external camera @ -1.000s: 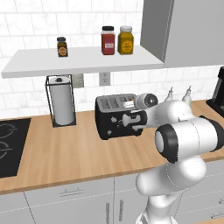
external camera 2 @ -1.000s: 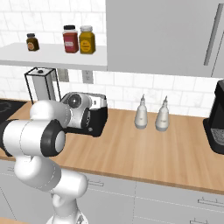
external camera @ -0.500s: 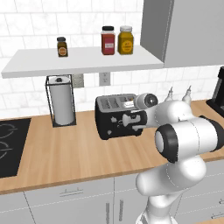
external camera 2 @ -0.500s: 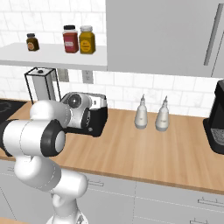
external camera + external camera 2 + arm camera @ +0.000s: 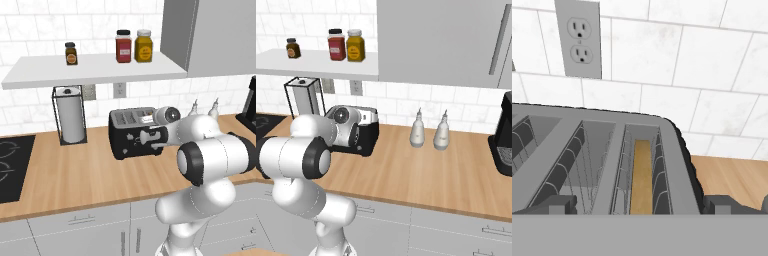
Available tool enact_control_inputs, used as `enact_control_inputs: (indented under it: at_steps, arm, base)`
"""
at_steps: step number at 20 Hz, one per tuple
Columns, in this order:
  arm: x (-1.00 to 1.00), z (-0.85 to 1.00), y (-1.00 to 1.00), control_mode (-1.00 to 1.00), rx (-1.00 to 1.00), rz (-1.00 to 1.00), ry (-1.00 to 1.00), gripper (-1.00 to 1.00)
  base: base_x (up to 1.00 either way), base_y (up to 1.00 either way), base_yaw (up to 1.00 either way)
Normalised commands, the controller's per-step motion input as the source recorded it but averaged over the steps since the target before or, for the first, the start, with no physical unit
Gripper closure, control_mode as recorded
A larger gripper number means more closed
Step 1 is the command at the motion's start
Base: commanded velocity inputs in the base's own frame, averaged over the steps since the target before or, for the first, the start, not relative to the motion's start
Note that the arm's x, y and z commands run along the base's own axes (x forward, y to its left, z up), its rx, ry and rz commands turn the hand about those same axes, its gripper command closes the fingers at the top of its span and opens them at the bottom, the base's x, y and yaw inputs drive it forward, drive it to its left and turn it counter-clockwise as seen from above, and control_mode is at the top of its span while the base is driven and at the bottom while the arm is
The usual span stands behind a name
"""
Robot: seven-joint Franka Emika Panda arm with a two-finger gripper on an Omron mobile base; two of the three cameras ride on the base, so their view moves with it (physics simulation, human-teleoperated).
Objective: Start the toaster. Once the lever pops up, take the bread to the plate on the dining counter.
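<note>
The black toaster (image 5: pixel 131 134) stands on the wall counter against the tiled wall. From just above its front edge in the hand view, the toaster's (image 5: pixel 597 150) slots run away from me. The bread (image 5: pixel 642 175), a tan slice, sits down in the rightmost slot. My gripper (image 5: pixel 151 136) is at the toaster's front right, and my gripper (image 5: pixel 639 206) is open. Its fingertips (image 5: pixel 558 204) stand wide apart with nothing between them. The plate and the dining counter are out of view.
A paper-towel roll (image 5: pixel 70 116) in a wire stand is left of the toaster, with a black cooktop (image 5: pixel 10 167) beyond it. Two pale bottles (image 5: pixel 417 132) and a black coffee machine (image 5: pixel 503 137) stand to the right. A shelf (image 5: pixel 95 72) with jars hangs above.
</note>
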Motion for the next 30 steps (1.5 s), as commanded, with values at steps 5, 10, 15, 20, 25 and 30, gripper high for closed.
enact_control_inputs:
  at_steps: [5, 10, 15, 20, 25, 30]
  arm:
    - [0.00, 0.00, 0.00, -1.00, 0.00, 0.00, 0.00, -1.00]
    - [0.00, 0.00, 0.00, -1.00, 0.00, 0.00, 0.00, -1.00]
    - [0.00, 0.00, 0.00, -1.00, 0.00, 0.00, 0.00, -1.00]
    - [0.00, 0.00, 0.00, -1.00, 0.00, 0.00, 0.00, -1.00]
    - [0.00, 0.00, 0.00, -1.00, 0.00, 0.00, 0.00, -1.00]
    - [0.00, 0.00, 0.00, -1.00, 0.00, 0.00, 0.00, -1.00]
  base:
    - [0.00, 0.00, 0.00]
    - [0.00, 0.00, 0.00]
    - [0.00, 0.00, 0.00]
    - [0.00, 0.00, 0.00]
    - [0.00, 0.00, 0.00]
    - [0.00, 0.00, 0.00]
